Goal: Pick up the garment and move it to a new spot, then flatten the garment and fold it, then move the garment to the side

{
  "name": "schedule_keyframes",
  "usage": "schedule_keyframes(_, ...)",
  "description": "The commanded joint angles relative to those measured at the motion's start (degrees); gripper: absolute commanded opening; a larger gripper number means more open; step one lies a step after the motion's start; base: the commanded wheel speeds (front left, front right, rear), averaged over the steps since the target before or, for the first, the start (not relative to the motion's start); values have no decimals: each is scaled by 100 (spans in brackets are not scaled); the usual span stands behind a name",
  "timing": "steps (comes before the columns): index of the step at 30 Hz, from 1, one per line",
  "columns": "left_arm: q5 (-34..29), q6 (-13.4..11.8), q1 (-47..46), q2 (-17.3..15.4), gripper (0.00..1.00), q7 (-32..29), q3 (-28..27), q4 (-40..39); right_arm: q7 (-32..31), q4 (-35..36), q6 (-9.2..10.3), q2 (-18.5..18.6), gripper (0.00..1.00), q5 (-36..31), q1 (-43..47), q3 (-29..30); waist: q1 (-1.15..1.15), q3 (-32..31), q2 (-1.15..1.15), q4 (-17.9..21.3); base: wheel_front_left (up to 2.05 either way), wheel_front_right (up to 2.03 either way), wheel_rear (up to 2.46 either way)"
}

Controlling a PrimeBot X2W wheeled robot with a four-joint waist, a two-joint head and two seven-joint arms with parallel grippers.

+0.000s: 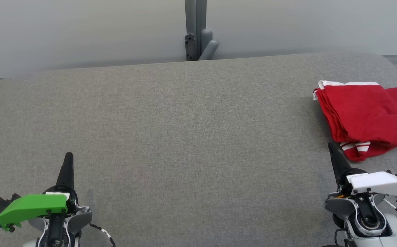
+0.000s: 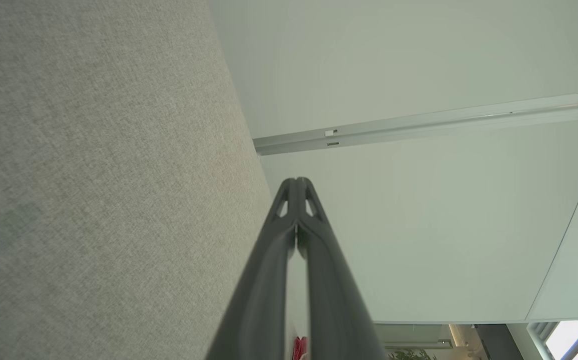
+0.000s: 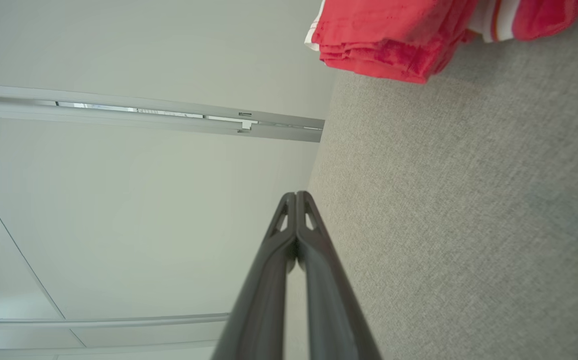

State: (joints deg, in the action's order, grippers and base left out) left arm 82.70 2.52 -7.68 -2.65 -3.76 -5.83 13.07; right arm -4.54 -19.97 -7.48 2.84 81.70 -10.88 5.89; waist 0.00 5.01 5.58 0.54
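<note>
Both claws are seen pressed shut with nothing held: the left claw [image 1: 68, 156] low at the robot's left, the right claw [image 1: 331, 146] low at its right, each pointed away across the grey fabric-covered bench [image 1: 184, 120]. The red cloth garment with white striped trim [image 1: 363, 113] lies at the far right of the bench, just beyond the right claw's tip and apart from it, layered in what looks like a folded stack. By that lie the fold is judged done, and the last step (the move to the side) finished or nearly so. Should more be wanted, the right claw would have to be opened and brought down on the near, striped edge. The garment's right edge is cut off by the head view's frame, its kind cannot be told, and a small red speck [image 2: 298, 345] at the bottom of the left wrist view is too small to be named.
</note>
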Motion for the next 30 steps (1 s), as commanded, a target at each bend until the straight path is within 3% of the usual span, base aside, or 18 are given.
schedule_keyframes(1,132,-2,-91,-34,0,-35,-40,-48,-46,51,-3,41,0,144,-79,28,0,2,0,-3,0,0,0)
schedule_keyframes(21,955,-36,-191,-38,0,-254,-103,-132,-260,83,-2,63,0,1056,-121,129,0,38,0,-49,0,0,0)
schedule_keyframes(30,932,-34,-191,-38,0,-259,-100,-128,-246,81,-2,70,0,1060,-97,116,0,39,0,-50,0,0,0)
